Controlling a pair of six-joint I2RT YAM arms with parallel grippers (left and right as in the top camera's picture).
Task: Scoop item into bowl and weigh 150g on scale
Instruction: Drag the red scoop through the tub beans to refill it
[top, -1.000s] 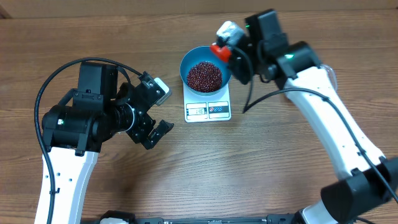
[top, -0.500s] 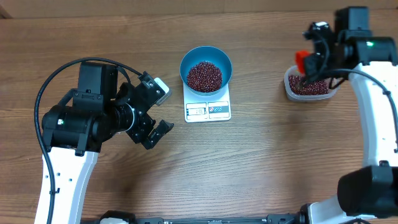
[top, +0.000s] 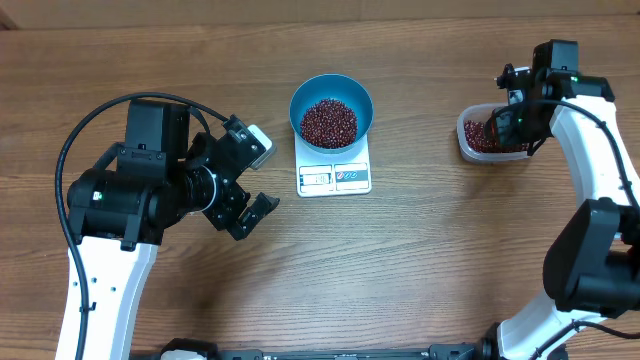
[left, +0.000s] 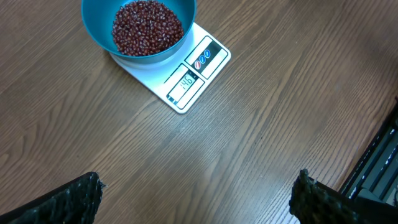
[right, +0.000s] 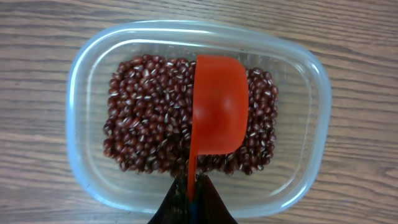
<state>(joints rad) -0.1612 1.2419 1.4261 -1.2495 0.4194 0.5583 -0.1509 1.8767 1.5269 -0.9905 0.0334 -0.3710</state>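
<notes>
Beans (top: 329, 121): heaped in blue bowl (top: 302, 100), which sits on white scale (top: 335, 178), centre-rear of counter (top: 420, 260). Overhead: scale display strip is on the edge nearest the robot; more beans in clear tub (top: 466, 140) at far right, well apart from scale. Right tool (top: 503, 125) is over tub; jaws not discernible from this angle. Left tool (top: 250, 180) is left of scale, near but not touching, fingers spread wide, nothing btwn them. Left wrist: bowl & scale at upper left of view; bowl covers most of platform. Display shows digits, too small to read reliably. Both fingertips sit at bottom corners, far apart, bare counter btwn. Right wrist: tool clamped tight on handle of red scoop (right: 216, 106). Scoop cup lies over bean layer inside tub, approx. centre-right; cannot tell if cup touches beans or is loaded. Beans cover tub floor in a shallow layer.
</notes>
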